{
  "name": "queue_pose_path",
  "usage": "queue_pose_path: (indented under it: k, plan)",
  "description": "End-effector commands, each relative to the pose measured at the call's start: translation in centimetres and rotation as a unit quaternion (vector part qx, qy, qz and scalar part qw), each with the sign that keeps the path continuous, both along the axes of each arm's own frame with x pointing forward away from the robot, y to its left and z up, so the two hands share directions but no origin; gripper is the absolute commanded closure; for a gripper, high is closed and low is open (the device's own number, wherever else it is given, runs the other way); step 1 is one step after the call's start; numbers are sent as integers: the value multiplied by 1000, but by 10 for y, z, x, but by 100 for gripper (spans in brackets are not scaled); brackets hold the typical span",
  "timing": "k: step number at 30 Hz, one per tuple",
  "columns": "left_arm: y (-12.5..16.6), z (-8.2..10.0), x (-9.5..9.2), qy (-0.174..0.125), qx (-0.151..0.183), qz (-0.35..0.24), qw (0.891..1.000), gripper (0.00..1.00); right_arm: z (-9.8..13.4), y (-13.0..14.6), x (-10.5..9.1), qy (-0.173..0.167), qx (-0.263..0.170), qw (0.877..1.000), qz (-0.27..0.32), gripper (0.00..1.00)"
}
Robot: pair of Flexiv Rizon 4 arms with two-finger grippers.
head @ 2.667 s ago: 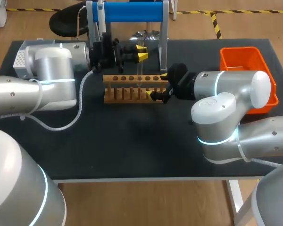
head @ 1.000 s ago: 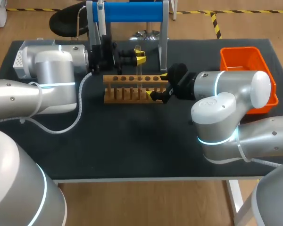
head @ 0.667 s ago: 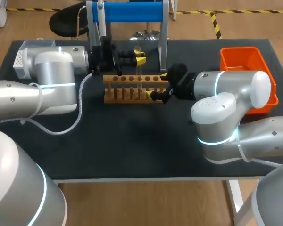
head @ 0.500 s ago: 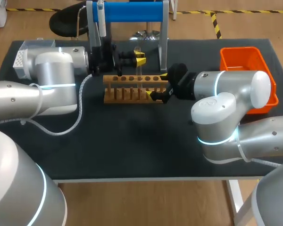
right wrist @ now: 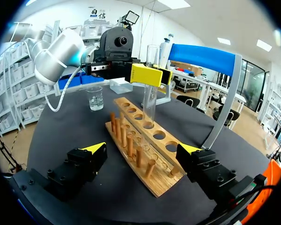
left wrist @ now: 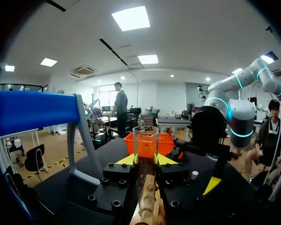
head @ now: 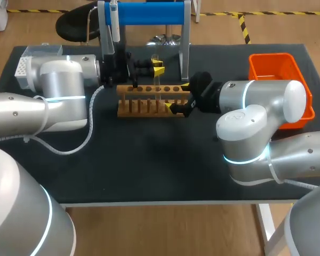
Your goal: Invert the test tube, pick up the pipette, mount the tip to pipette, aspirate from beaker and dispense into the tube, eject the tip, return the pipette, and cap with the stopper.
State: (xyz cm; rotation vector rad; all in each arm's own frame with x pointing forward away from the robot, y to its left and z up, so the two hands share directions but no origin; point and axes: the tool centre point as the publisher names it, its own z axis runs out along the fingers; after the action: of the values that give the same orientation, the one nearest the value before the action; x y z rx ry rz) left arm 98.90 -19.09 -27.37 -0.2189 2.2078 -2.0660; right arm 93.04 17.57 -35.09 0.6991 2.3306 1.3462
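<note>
The left end effector (left wrist: 145, 159) grips the clear glass test tube (right wrist: 151, 84) upright between its fingers, mouth up, foot at a hole of the light wooden rack (head: 149, 101) directly below, while the right end effector (right wrist: 145, 151) stands released astride the rack's end

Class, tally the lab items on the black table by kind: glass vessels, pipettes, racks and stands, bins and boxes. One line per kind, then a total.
Glass vessels: 2 (test tube, beaker)
Pipettes: 1 (pipette)
Racks and stands: 2 (wooden rack, blue stand)
Bins and boxes: 2 (orange bin, pale box)
Total: 7
</note>
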Motion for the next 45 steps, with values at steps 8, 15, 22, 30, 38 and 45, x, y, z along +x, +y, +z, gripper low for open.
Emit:
queue_pose_path:
  k: [8, 15, 22, 30, 38, 45]
  plan:
    - [-1, -8, 2, 3, -3, -1, 1000, 100, 1, 0, 0, 1, -1, 1000, 1, 0]
    - [0, -13, 1, 7, -2, -1, 1000, 100, 1, 0, 0, 1, -1, 1000, 1, 0]
    - [0, -14, 0, 11, 1, 1, 1000, 100, 1, 0, 0, 1, -1, 1000, 1, 0]
    - [3, -5, -4, 13, 9, 8, 1000, 0, 1, 0, 0, 1, -1, 1000, 1, 0]
    - [23, 25, -15, 8, 36, 27, 999, 0, 1, 0, 0, 1, -1, 1000, 1, 0]
    - [69, 53, -38, 12, 70, 76, 995, 0, 1, 0, 0, 1, -1, 1000, 1, 0]
